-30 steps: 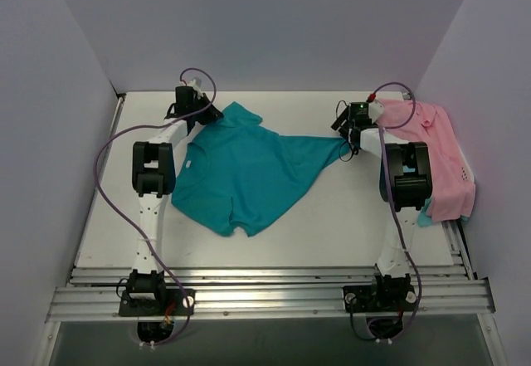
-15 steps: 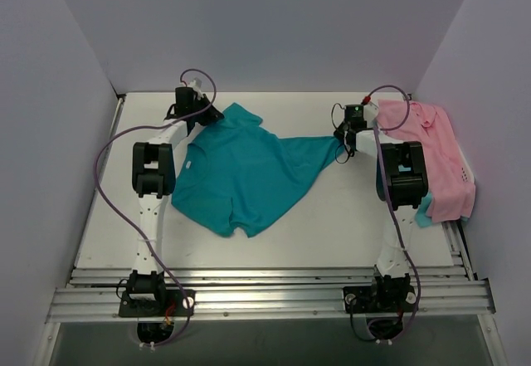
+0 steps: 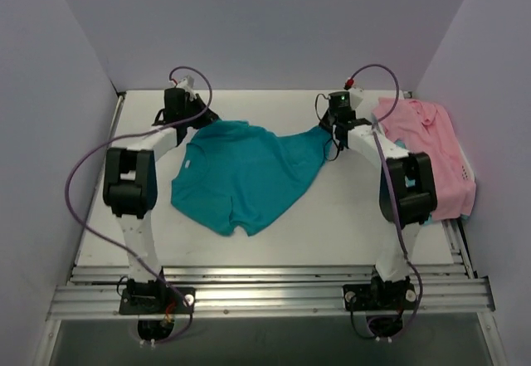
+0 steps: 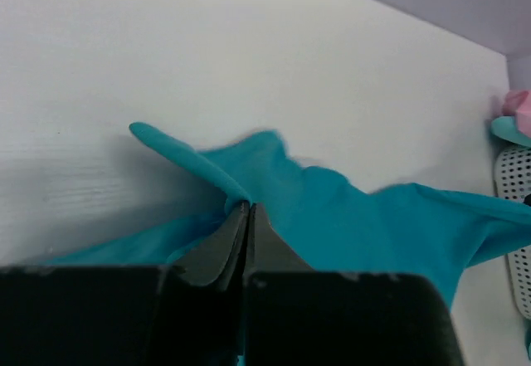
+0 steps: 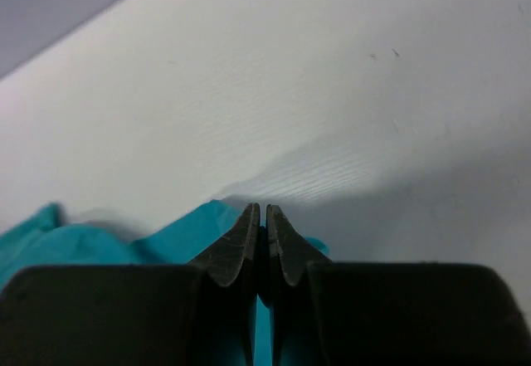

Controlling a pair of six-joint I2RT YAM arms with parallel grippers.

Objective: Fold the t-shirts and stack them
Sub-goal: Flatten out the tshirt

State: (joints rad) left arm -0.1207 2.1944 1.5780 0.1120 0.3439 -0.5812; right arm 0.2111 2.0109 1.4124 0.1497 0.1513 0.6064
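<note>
A teal t-shirt [image 3: 241,175] lies spread and rumpled in the middle of the white table [image 3: 348,217]. My left gripper [image 3: 201,123] is shut on a fold of its far left edge; in the left wrist view the closed left gripper [image 4: 247,207] pinches teal cloth [image 4: 332,217]. My right gripper [image 3: 330,137] is shut on the shirt's stretched far right corner; in the right wrist view teal fabric [image 5: 178,233] sits between the closed jaws of the right gripper [image 5: 263,210]. A pink collared t-shirt [image 3: 436,146] lies at the right edge, with a strip of teal cloth [image 4: 508,129] beneath it.
Purple walls close in the table on the left, back and right. A metal rail [image 3: 265,291] runs along the near edge by the arm bases. A white perforated surface [image 4: 516,217] shows under the pink pile at the right.
My right gripper shut on the teal shirt's right corner and moved left and farther back. The left gripper, still shut on the shirt, shifted, and the shirt's far sleeve flattened.
</note>
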